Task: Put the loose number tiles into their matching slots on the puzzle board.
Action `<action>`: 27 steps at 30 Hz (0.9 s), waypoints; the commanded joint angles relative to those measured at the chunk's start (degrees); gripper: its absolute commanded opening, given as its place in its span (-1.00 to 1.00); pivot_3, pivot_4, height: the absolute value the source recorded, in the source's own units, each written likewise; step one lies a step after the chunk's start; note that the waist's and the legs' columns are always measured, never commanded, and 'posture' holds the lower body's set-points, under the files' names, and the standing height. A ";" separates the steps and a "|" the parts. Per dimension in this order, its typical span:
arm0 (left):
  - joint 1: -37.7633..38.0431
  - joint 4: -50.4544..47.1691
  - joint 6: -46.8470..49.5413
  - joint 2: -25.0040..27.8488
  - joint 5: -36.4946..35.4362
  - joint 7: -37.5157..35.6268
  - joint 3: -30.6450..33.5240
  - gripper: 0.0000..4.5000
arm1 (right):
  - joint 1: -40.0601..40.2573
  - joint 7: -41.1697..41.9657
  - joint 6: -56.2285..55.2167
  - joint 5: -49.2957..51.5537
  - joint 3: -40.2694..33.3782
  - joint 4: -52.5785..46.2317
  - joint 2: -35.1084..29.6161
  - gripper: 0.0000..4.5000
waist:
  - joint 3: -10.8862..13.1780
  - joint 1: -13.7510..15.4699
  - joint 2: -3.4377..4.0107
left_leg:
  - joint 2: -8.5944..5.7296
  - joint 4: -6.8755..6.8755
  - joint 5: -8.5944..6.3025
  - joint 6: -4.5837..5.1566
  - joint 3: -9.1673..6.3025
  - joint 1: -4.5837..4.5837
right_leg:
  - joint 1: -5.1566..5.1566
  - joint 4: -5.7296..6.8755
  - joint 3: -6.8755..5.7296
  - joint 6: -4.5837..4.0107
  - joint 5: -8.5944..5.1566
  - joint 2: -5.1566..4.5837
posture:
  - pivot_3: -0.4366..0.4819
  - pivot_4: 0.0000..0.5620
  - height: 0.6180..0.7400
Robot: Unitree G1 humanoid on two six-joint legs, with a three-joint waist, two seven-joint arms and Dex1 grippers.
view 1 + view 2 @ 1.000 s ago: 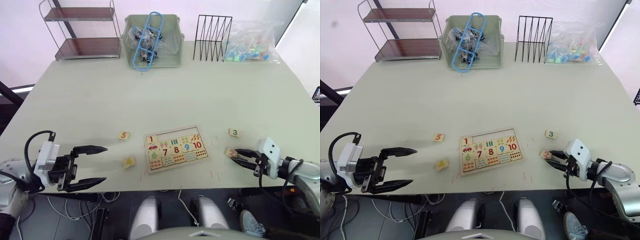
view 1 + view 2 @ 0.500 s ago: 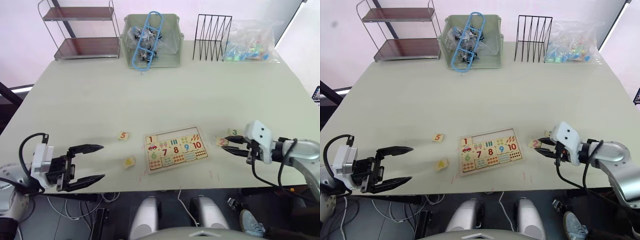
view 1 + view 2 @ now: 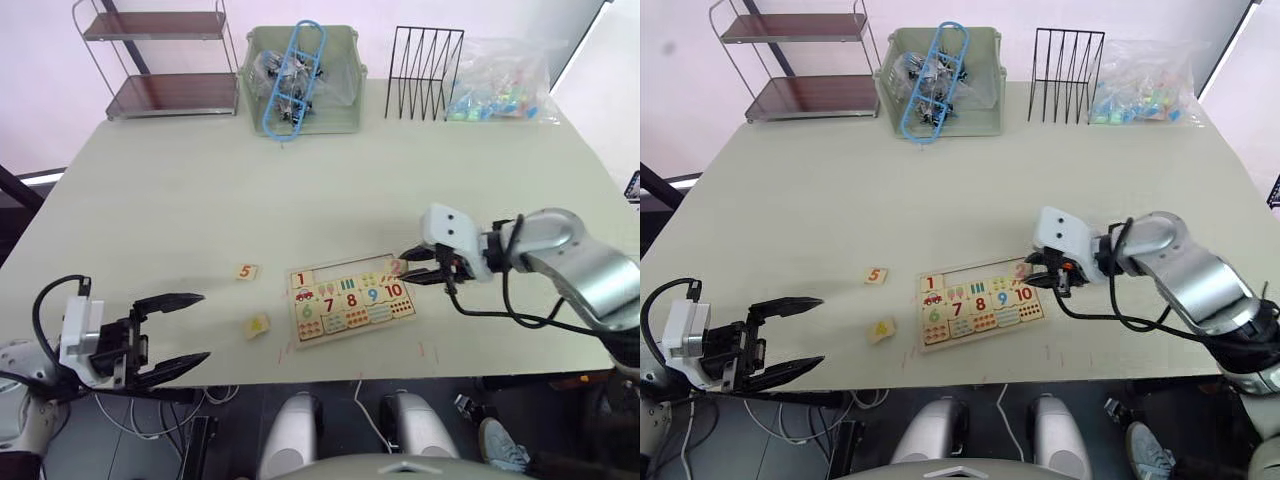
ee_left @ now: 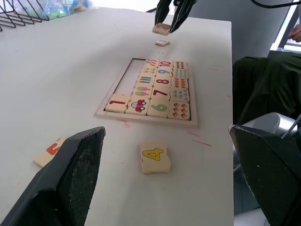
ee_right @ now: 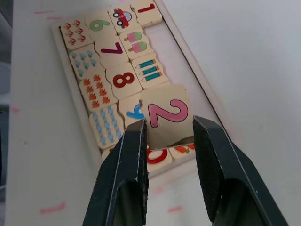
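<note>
The puzzle board lies near the table's front edge, its top row of matching slots bare apart from the red 1 tile. My right gripper is shut on the pink 2 tile and holds it just above the board's right end. On the table left of the board lie two loose number tiles, the 5 tile and the yellow 4 tile. Another loose tile rests beyond the board's right end. My left gripper hovers open at the front left, apart from them.
Along the back edge stand a two-tier shelf, a pale green bin holding a blue clip and bagged parts, a black wire rack and a bag of colourful plastic pieces. Bare tabletop stretches between them and the board.
My right gripper has carried the 2 tile from the table at the front right, leftwards to above the board's right end. The left gripper has barely moved and stays open.
</note>
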 commanded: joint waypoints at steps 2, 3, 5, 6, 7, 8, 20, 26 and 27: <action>1.43 -2.45 0.13 -1.18 0.62 -1.01 2.72 1.00 | -7.99 1.19 2.63 -2.88 5.79 2.88 3.86 -0.63 | 0.00 -0.07 0.00 | 0.00 0.00 0.00 0.00 0.02 0.00 | -0.01 0.00 0.01 0.00 0.01 -0.01 | -0.05 -0.47 1.00; 1.64 -2.62 0.12 -1.38 0.75 -0.97 2.87 1.00 | -9.33 1.43 3.08 -3.33 6.91 3.74 4.65 -0.63 | 0.01 -0.13 0.02 | 0.00 0.00 0.00 0.00 0.01 0.00 | -0.02 0.01 0.00 -0.01 0.02 -0.01 | -0.05 -0.47 1.00; 1.89 -2.80 0.19 -1.81 1.12 -0.96 3.29 1.00 | -12.08 1.74 3.75 -4.71 9.43 5.95 6.34 -0.63 | 0.01 -0.24 0.02 | 0.01 0.00 0.00 0.00 0.01 0.00 | -0.04 0.03 0.00 -0.03 0.02 0.00 | -0.05 -0.47 1.00; 2.01 -2.86 0.21 -2.02 1.29 -0.98 3.49 1.00 | -13.49 1.89 3.93 -5.45 10.65 7.14 7.29 -0.63 | 0.01 -0.26 0.02 | 0.02 0.00 0.00 0.00 0.00 0.01 | -0.05 0.04 0.00 -0.04 0.03 0.01 | -0.05 -0.47 1.00; 2.13 -2.93 0.24 -2.18 1.41 -0.95 3.69 1.00 | -15.09 2.03 4.38 -6.03 11.80 8.40 8.51 -0.63 | 0.01 -0.24 0.02 | 0.02 0.00 0.00 0.00 0.00 0.00 | -0.05 0.05 -0.01 -0.06 0.04 0.02 | -0.05 -0.47 1.00; 2.22 -3.00 0.28 -2.30 1.49 -0.92 3.84 1.00 | -16.31 2.17 4.79 -6.44 12.62 9.35 9.49 -0.63 | 0.02 -0.26 0.03 | 0.02 0.00 0.00 0.00 -0.02 0.00 | -0.06 0.05 -0.03 -0.06 0.04 0.02 | -0.05 -0.47 1.00; 4.04 -5.88 0.99 -4.18 2.14 1.45 5.83 1.00 | -26.21 3.44 6.05 -10.94 19.13 20.13 20.32 -0.63 | 0.03 -0.38 0.05 | 0.02 0.00 0.00 0.00 -0.03 -0.05 | -0.10 0.05 -0.06 -0.09 0.06 0.01 | -0.05 -0.47 1.00; 5.07 -7.60 1.48 -4.92 2.20 3.51 7.40 1.00 | -27.72 4.28 6.53 -12.45 21.42 23.21 23.93 -0.63 | 0.03 -0.38 0.05 | 0.02 0.00 0.00 -0.01 -0.04 -0.06 | -0.10 0.05 -0.07 -0.09 0.07 0.00 | -0.05 -0.47 1.00; 5.36 -7.94 1.62 -5.01 2.19 3.68 7.64 1.00 | -28.00 4.17 6.46 -12.71 21.60 23.81 24.69 -0.63 | 0.03 -0.40 0.06 | 0.02 0.00 0.00 0.00 -0.04 -0.06 | -0.10 0.05 -0.07 -0.09 0.07 0.00 | -0.05 -0.47 1.00</action>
